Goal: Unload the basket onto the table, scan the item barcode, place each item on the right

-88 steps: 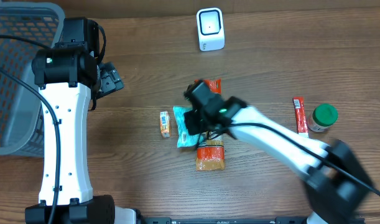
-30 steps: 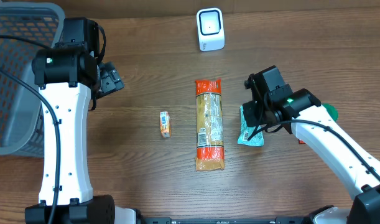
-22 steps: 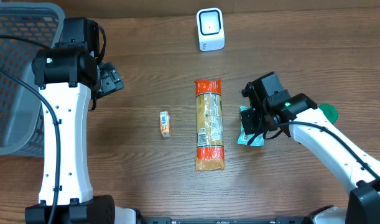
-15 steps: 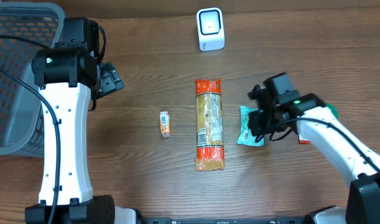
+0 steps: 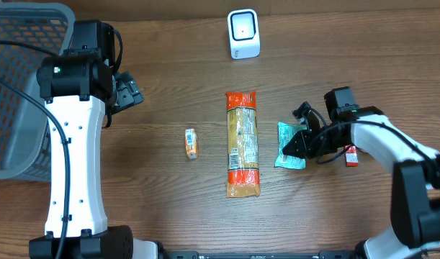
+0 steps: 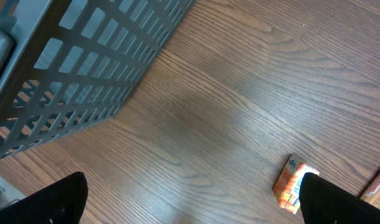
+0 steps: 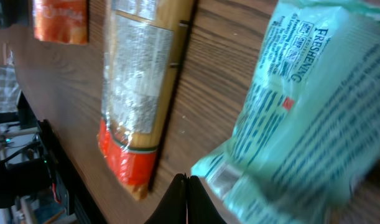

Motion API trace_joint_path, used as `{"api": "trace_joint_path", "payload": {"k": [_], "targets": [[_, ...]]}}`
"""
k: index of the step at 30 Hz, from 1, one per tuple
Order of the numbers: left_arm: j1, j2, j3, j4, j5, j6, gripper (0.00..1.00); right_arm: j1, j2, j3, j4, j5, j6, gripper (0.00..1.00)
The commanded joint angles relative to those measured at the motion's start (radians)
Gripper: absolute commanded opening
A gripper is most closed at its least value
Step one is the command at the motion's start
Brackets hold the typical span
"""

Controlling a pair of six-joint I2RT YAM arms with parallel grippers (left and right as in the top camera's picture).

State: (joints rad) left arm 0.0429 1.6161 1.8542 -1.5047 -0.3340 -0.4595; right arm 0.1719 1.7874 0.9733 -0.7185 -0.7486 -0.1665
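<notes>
A white barcode scanner stands at the back of the table. A teal packet lies flat to the right of a long pasta pack. My right gripper is shut with nothing between its fingers, its tip low over the packet's left part. In the right wrist view the joined fingertips sit at the edge of the teal packet, with the pasta pack beside it. My left gripper hangs open at the far left, its black fingers wide apart over bare wood.
A grey mesh basket fills the left edge and shows in the left wrist view as a basket too. A small orange box lies left of the pasta; the same box sits by my left finger. A red stick pack lies under the right arm.
The right arm carried the teal packet from left of the pasta pack to its right. In the last second its wrist swung rightwards while the packet lay still. The left arm has not moved.
</notes>
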Motion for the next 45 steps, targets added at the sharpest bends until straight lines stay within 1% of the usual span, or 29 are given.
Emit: {"api": "trace_joint_path", "payload": {"k": [1, 4, 7, 10, 17, 21, 31, 33, 38, 40, 42, 45], "targets": [[0.003, 0.007, 0.005, -0.002, -0.012, 0.018, 1.00, -0.003, 0.040, -0.008, 0.011, -0.047, -0.024, 0.04], [0.003, 0.007, 0.005, -0.002, -0.012, 0.018, 1.00, -0.004, 0.056, -0.012, 0.021, -0.018, -0.024, 0.04], [0.003, 0.007, 0.005, -0.002, -0.012, 0.018, 0.99, -0.004, 0.065, -0.038, 0.074, 0.003, -0.014, 0.04], [0.003, 0.007, 0.005, -0.002, -0.012, 0.018, 1.00, -0.004, 0.072, -0.057, 0.114, 0.007, 0.032, 0.04], [0.003, 0.007, 0.005, -0.002, -0.012, 0.018, 1.00, -0.017, 0.074, -0.081, 0.126, 0.076, 0.062, 0.04], [0.003, 0.007, 0.005, -0.002, -0.012, 0.018, 0.99, -0.032, 0.078, -0.102, 0.155, 0.076, 0.089, 0.04], [0.003, 0.007, 0.005, -0.002, -0.012, 0.018, 1.00, -0.038, 0.077, -0.110, 0.160, 0.065, 0.089, 0.04], [0.003, 0.007, 0.005, -0.002, -0.012, 0.018, 1.00, -0.037, 0.077, -0.082, 0.116, 0.031, 0.086, 0.04], [0.003, 0.007, 0.005, -0.002, -0.012, 0.018, 1.00, -0.037, 0.076, 0.090, -0.207, -0.068, -0.126, 0.04], [0.003, 0.007, 0.005, -0.002, -0.012, 0.018, 1.00, -0.037, 0.076, 0.153, -0.304, -0.089, -0.173, 0.04], [0.003, 0.007, 0.005, -0.002, -0.012, 0.018, 1.00, -0.038, 0.076, 0.187, -0.333, -0.092, -0.170, 0.04], [0.003, 0.007, 0.005, -0.002, -0.012, 0.018, 1.00, -0.039, 0.076, 0.193, -0.320, -0.081, -0.167, 0.04]]}}
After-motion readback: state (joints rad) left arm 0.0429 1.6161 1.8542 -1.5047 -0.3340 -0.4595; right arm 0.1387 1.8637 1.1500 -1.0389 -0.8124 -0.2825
